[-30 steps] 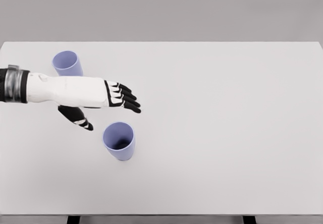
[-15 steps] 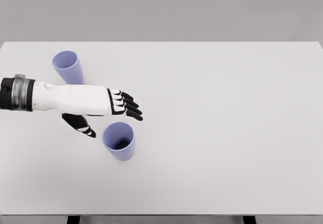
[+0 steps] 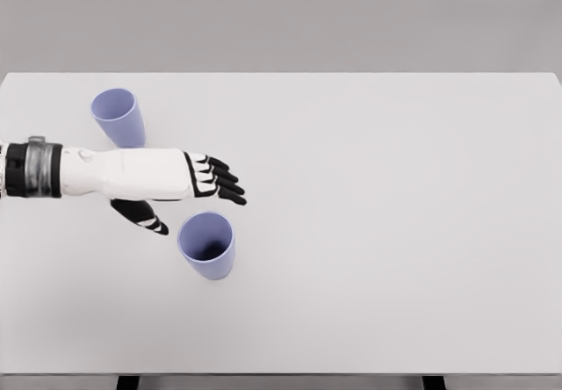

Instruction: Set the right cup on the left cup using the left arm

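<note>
right cup: the lavender tumbler [image 3: 207,245] stands upright on the white table [image 3: 395,232], mouth open to the camera, left of the middle and toward the front. Nothing touches it.

left cup: same colour and shape [image 3: 118,117], upright, further back and to the left, well apart from the first one.

left hand: [image 3: 180,192] comes in from the picture's left. The four fingers [image 3: 224,182] are stretched out flat and a bit fanned behind the right cup's rim; the thumb [image 3: 140,215] hangs down on the cup's left. So it's spread and holding nothing, and the cup isn't between thumb and fingers yet.

right arm: doesn't show at all.

how it'll handle: looks like a thin, smooth plastic-type cup, so probably light, stiff enough, and kinda slippery. It tapers toward the base, so a squeeze could pop it upward, and a bump would likely tip it.

where to grab: probably the upper wall just under the rim, thumb on one side, fingers opposite. Pinching the rim itself would block the nesting.

room: loads of bare table to the right and in front, and both cups sit well in from the edges. The forearm sits just in front of the left cup, so that's the thing to watch on the lift.
</note>
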Robot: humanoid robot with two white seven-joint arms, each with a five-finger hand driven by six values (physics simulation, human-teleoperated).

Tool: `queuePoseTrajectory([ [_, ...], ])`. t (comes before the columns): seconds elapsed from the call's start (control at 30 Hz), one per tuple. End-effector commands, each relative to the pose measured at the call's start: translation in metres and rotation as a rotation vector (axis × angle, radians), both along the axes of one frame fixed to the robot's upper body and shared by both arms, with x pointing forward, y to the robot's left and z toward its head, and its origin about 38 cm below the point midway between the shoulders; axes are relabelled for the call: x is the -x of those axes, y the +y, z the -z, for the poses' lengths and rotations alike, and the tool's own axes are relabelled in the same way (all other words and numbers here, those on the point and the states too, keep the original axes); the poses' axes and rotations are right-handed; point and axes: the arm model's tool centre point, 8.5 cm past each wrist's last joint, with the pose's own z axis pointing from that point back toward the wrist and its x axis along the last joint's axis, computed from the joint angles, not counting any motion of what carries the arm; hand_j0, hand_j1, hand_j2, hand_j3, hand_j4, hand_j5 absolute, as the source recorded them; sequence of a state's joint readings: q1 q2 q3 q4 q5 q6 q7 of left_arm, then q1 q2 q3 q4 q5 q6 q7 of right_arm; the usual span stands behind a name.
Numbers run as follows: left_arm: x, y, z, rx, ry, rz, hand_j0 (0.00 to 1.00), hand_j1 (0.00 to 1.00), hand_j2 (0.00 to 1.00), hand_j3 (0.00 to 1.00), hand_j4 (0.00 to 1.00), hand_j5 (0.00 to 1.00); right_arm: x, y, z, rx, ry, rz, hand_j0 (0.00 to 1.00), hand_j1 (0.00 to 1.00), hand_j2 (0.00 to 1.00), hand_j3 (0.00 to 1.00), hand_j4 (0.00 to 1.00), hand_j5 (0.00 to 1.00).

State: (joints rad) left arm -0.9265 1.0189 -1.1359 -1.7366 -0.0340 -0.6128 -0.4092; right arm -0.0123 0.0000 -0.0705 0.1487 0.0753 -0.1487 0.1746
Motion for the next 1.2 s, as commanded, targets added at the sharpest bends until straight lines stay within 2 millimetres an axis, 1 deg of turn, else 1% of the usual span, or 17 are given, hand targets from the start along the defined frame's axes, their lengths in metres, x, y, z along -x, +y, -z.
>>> queuePoseTrajectory([
  [0.0, -0.001, -0.004, 0.0, 0.005, -0.005, 0.005, 1.0, 1.0, 1.0, 1.0, 1.0, 1.0, 0.0, 0.0, 0.0, 0.0, 0.0, 0.0, 1.0, 1.0, 1.0, 1.0, 1.0, 1.0],
  [0.27, 0.0, 0.002, 0.011, -0.01, 0.013, -0.01, 1.0, 1.0, 1.0, 1.0, 1.0, 1.0, 0.0, 0.0, 0.0, 0.0, 0.0, 0.0, 1.0, 1.0, 1.0, 1.0, 1.0, 1.0],
  [0.57, 0.001, 0.002, 0.011, -0.009, 0.016, -0.012, 1.0, 1.0, 1.0, 1.0, 1.0, 1.0, 0.0, 0.0, 0.0, 0.0, 0.0, 0.0, 1.0, 1.0, 1.0, 1.0, 1.0, 1.0],
  [0.7, 0.002, -0.001, 0.012, -0.002, 0.018, -0.002, 1.0, 1.0, 1.0, 1.0, 1.0, 1.0, 0.0, 0.0, 0.0, 0.0, 0.0, 0.0, 1.0, 1.0, 1.0, 1.0, 1.0, 1.0],
  [0.77, 0.004, -0.001, 0.016, -0.002, 0.03, -0.001, 1.0, 1.0, 1.0, 1.0, 1.0, 1.0, 0.0, 0.0, 0.0, 0.0, 0.0, 0.0, 1.0, 1.0, 1.0, 1.0, 1.0, 1.0],
  [0.93, 0.006, -0.001, 0.019, -0.004, 0.037, -0.001, 1.0, 1.0, 1.0, 1.0, 1.0, 1.0, 0.0, 0.0, 0.0, 0.0, 0.0, 0.0, 1.0, 1.0, 1.0, 1.0, 1.0, 1.0],
  [1.0, 0.008, -0.001, 0.026, -0.011, 0.045, -0.001, 1.0, 1.0, 1.0, 1.0, 1.0, 1.0, 0.0, 0.0, 0.0, 0.0, 0.0, 0.0, 1.0, 1.0, 1.0, 1.0, 1.0, 1.0],
  [1.17, 0.008, -0.002, 0.027, -0.012, 0.047, 0.0, 1.0, 1.0, 1.0, 1.0, 1.0, 1.0, 0.0, 0.0, 0.0, 0.0, 0.0, 0.0, 1.0, 1.0, 1.0, 1.0, 1.0, 1.0],
])
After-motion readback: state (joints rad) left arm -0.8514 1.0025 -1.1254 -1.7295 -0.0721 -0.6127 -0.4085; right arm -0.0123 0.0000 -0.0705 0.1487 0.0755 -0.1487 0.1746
